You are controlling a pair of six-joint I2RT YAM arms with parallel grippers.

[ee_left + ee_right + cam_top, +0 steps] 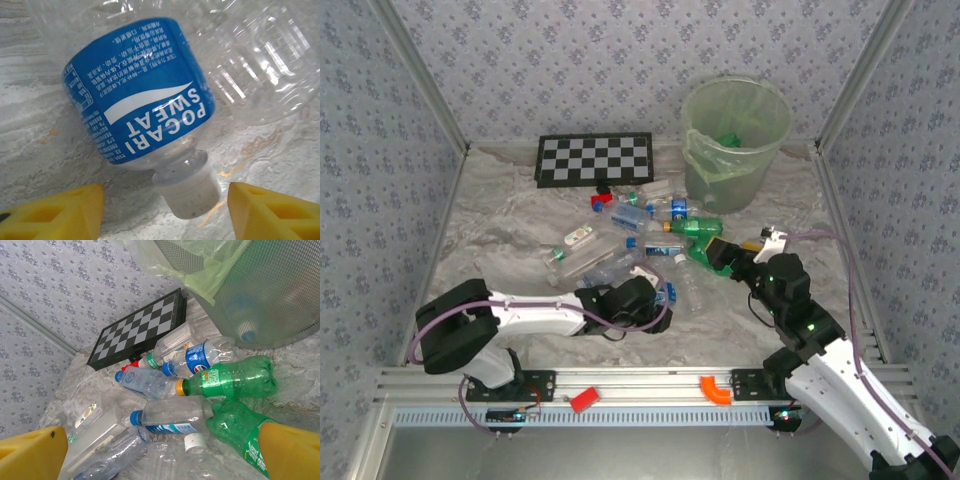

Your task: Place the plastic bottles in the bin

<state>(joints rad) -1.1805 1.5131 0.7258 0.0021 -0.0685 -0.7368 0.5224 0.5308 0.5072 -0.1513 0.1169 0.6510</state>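
Bottles [175, 417], crumpled, ribbed clear plastic

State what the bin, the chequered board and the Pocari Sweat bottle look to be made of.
Bin: grey fine mesh, probably metal, with a thin pale-green plastic liner; light passes through its wall. Chequered board: rigid-looking, flat black-and-white squares; material unclear, perhaps plastic or wood. Pocari Sweat bottle: clear glossy plastic, by its see-through wall and bright highlights; printed blue label, white cap.
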